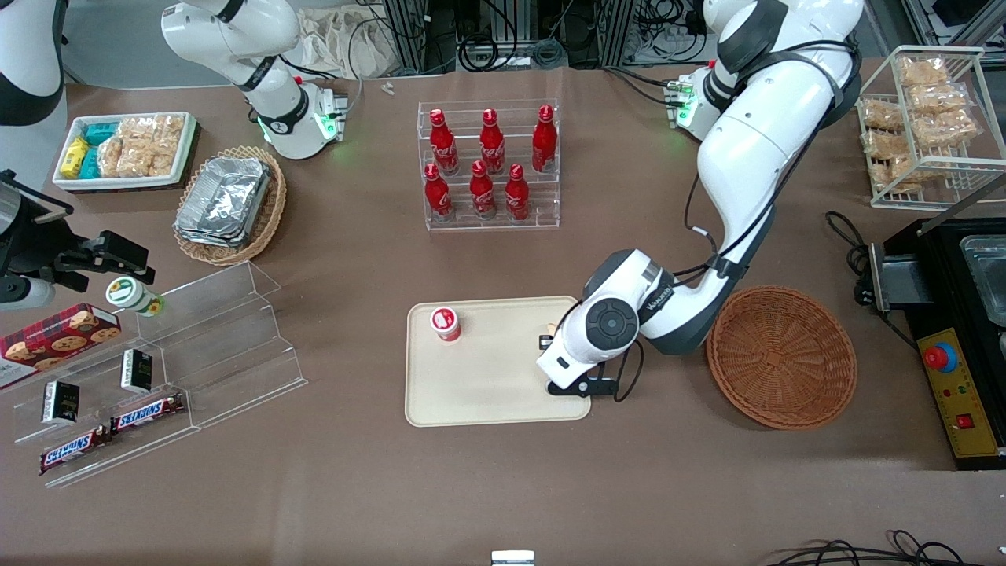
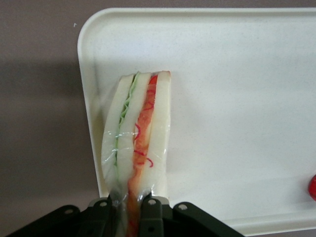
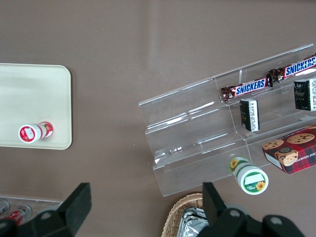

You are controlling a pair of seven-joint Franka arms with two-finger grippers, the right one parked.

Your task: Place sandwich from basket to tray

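A: The claw (image 2: 129,210) is clamped on the sandwich (image 2: 137,138), pinching one end of the wedge so the filling edge faces up.

B: Where is it?

A: Over the tray (image 1: 487,393), at the end nearest the basket (image 1: 782,355). That basket sits empty beside the arm, so the carry looks nearly done.

B: And that red-capped cup (image 1: 445,323)?

A: Well clear, at the tray's other end.

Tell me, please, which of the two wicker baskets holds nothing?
The round reddish-brown basket beside the tray, at the working arm's end, holds nothing; the lighter tan basket carries foil trays. The gripper holds the sandwich over the tray.
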